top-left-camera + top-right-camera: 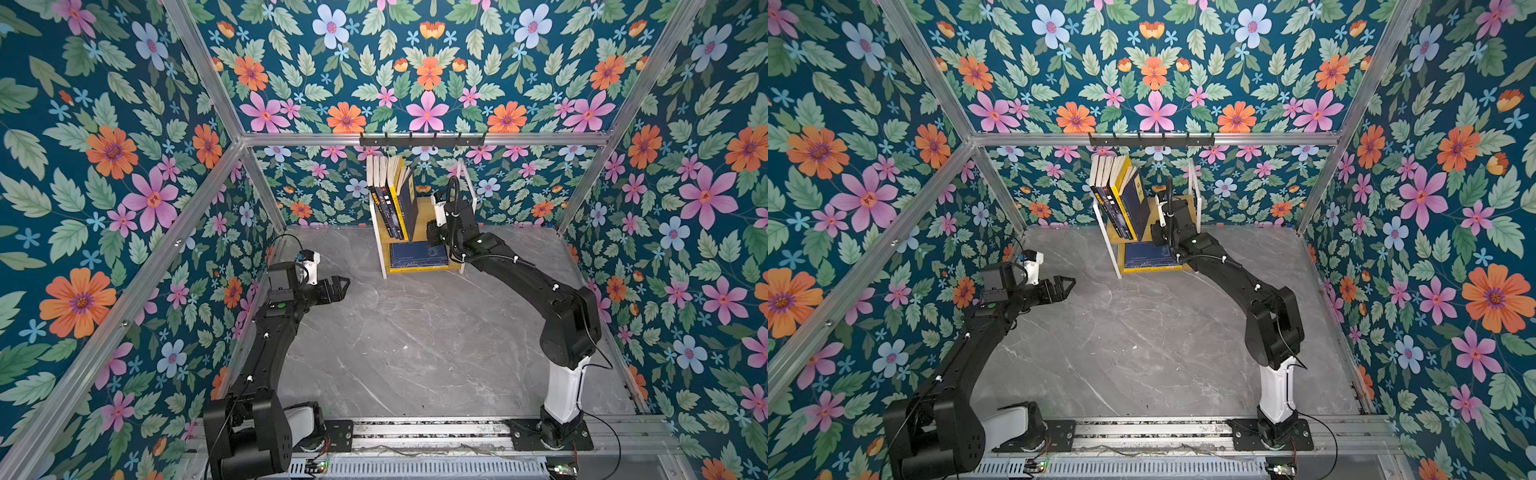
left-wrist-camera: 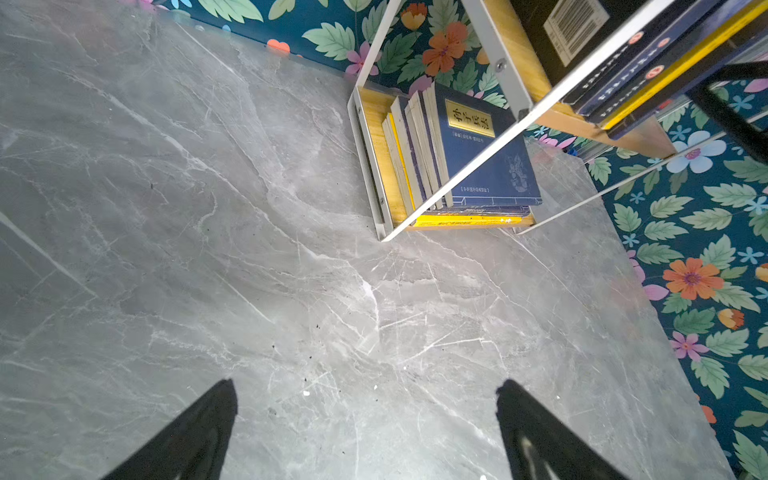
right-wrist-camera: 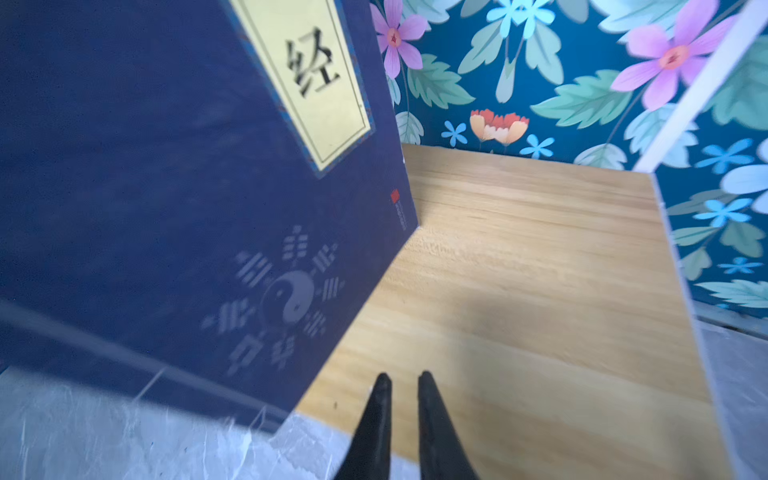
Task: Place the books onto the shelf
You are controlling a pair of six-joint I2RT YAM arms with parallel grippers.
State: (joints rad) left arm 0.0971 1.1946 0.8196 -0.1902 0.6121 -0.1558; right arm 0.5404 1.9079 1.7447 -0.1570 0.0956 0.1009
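Right end effector (image 3: 404, 376) at the shelf (image 1: 423, 216), over the front edge of its upper board (image 3: 540, 270). We see its jaws a narrow slit apart with nothing between them. As far as the wrist view shows, the fingertips touch neither the board nor the navy book (image 3: 166, 208) just beside them. That book stands tilted on the upper board, leaning against the row of upright books (image 1: 386, 187) at the board's left end. More books lie in a flat stack (image 2: 478, 166) on the lower board. We find no book on the bench (image 1: 415, 340), so we judge the task to be at or near its last step: leaving the navy book free in the row. The next move, in our judgement, calls for a straight withdrawal toward the front, clear of the leaning cover, since a sideways brush could tip it flat onto the bare half of the board. Left end effector (image 2: 365, 384): jaws wide apart, empty, hanging above the bench well apart from the shelf.
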